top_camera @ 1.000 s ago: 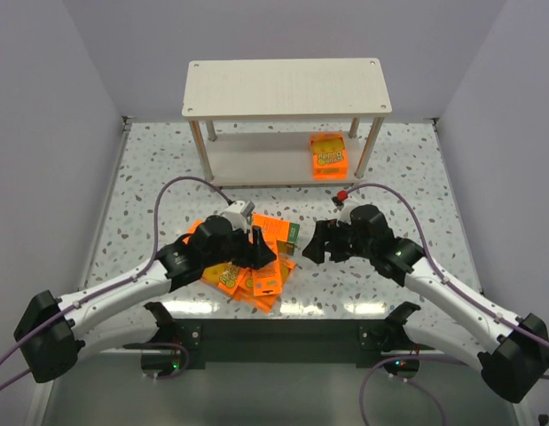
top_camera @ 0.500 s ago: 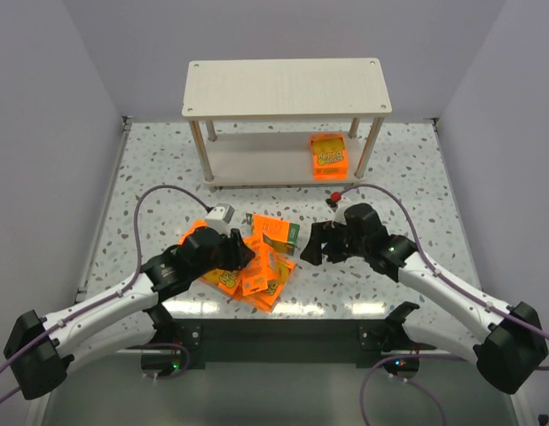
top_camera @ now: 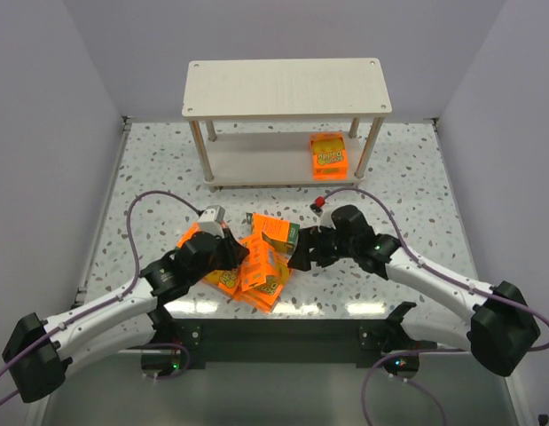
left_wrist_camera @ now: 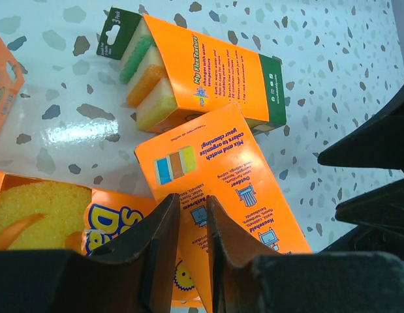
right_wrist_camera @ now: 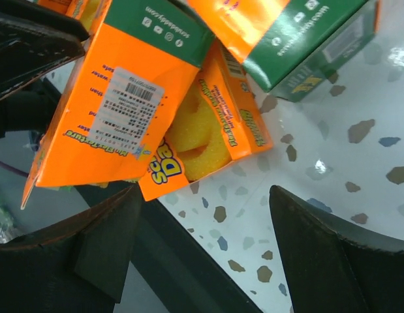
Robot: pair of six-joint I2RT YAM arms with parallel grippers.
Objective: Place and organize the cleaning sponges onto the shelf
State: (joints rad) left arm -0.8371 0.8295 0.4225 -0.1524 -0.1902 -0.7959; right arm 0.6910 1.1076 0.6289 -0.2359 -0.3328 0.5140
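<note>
One sponge pack (top_camera: 328,156) stands on the lower board of the shelf (top_camera: 283,89), at its right end. Several orange packs lie in a pile (top_camera: 267,286) near the table's front. My left gripper (top_camera: 235,252) is in the pile's left side. Its fingers (left_wrist_camera: 164,225) are nearly shut, pinching the edge of a tilted pack (left_wrist_camera: 215,163). That pack also shows in the right wrist view (right_wrist_camera: 123,98). My right gripper (top_camera: 301,253) is wide open and empty (right_wrist_camera: 205,195), just right of the pile, beside a pack with a yellow sponge window (right_wrist_camera: 202,130).
Another pack (left_wrist_camera: 202,72) lies on its side, showing green, orange and yellow layers. The table's dark front edge (right_wrist_camera: 188,274) is close under the right gripper. Grey walls enclose the speckled table (top_camera: 416,177). The shelf's top board is bare.
My left gripper went from open over the pile to closed on a pack, drew back left and tilted the pack up. My right gripper moved left toward the pile.
</note>
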